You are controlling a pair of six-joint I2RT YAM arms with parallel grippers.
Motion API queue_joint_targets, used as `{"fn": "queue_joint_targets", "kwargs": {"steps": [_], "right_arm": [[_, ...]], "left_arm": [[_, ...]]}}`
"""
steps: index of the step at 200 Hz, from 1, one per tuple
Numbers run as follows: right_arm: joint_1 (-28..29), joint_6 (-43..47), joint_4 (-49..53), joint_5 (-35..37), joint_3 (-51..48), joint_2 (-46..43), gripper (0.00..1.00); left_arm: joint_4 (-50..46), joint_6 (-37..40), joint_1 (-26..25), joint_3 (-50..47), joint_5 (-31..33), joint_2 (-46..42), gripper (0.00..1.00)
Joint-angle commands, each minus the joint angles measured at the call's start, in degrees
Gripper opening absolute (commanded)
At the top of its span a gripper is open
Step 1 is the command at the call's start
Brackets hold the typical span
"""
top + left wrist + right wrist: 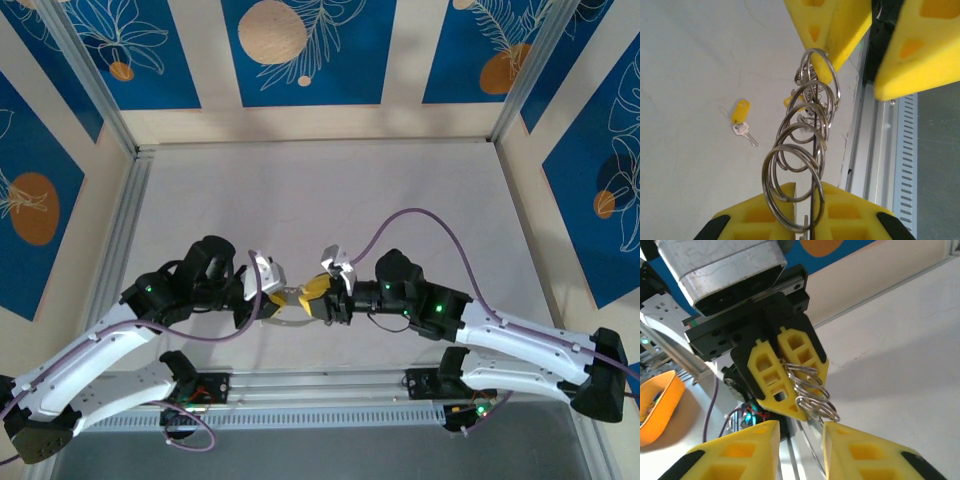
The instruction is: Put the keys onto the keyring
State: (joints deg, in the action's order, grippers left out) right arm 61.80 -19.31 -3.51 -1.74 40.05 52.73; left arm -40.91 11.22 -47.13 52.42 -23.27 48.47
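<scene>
1. The left hand (807,192), at the bottom centre of its own wrist view, is clamped shut on one end of a chain of small metal rings (812,107).
2. The chain's long axis runs straight up that frame, from the left hand to the right hand (860,75) at the upper right.
3. A thin dark wire (814,200) passes through the lower rings. It is probably the keyring, though I cannot tell for certain.
4. The right hand is narrowly parted and holds nothing. One of its yellow fingers (832,35) appears to touch the farthest ring.
5. A key with a yellow tag (741,117) lies flat on the desk (690,75) at centre left of the left wrist view. It is well apart from the rings and below both hands.
6. A second yellow tag (788,101) peeks out behind the rings, mostly hidden.
7. As the right hand is free, it looks better placed to fetch the key. It would need to drop away from the chain's end toward the desk.
</scene>
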Motion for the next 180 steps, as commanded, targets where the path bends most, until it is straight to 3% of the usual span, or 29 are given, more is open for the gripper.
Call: {"fn": "queue_joint_targets", "kwargs": {"steps": [1,48,123,180], "right_arm": [[0.51,-0.13,-3.69,5.23,0.30,0.35,0.27],[0.40,0.23,-4.49,6.79,0.25,0.64,0.19],[-0.74,-0.18,-3.20,7.55,0.92,1.66,0.19],[-4.86,-3.62,-7.45,-1.22,-0.02,2.79,0.18]], "left_arm": [[2.98,-0.89,-0.64,0.22,-1.43,-1.26,0.00],[3.20,-0.81,-0.60,0.14,-2.29,-1.19,0.00],[3.29,-0.82,-0.60,-0.23,-3.00,-1.89,0.00],[3.38,-0.76,-0.66,-0.47,-3.32,-2.22,0.00]]}}
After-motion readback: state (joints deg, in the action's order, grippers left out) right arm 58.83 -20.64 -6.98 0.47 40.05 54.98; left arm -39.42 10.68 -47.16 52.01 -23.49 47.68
